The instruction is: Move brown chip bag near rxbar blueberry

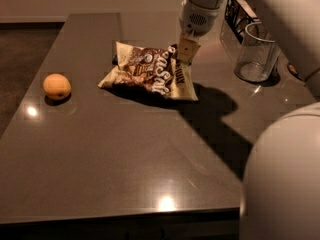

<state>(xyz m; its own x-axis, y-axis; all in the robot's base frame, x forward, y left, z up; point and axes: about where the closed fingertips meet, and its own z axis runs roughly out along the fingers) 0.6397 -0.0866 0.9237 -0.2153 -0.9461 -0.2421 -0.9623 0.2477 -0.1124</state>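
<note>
The brown chip bag (150, 73) is at the far middle of the dark table (125, 164), its right end raised and a shadow under it. My gripper (186, 51) hangs from the white arm at the bag's upper right corner, opening at that edge. Only the left end of the rxbar blueberry shows; the bag's far left corner covers the rest.
A round orange fruit (56, 86) sits near the table's left edge. A clear glass cup (256, 54) stands at the far right with a black wire rack (235, 11) behind it. My white body (285, 179) fills the lower right.
</note>
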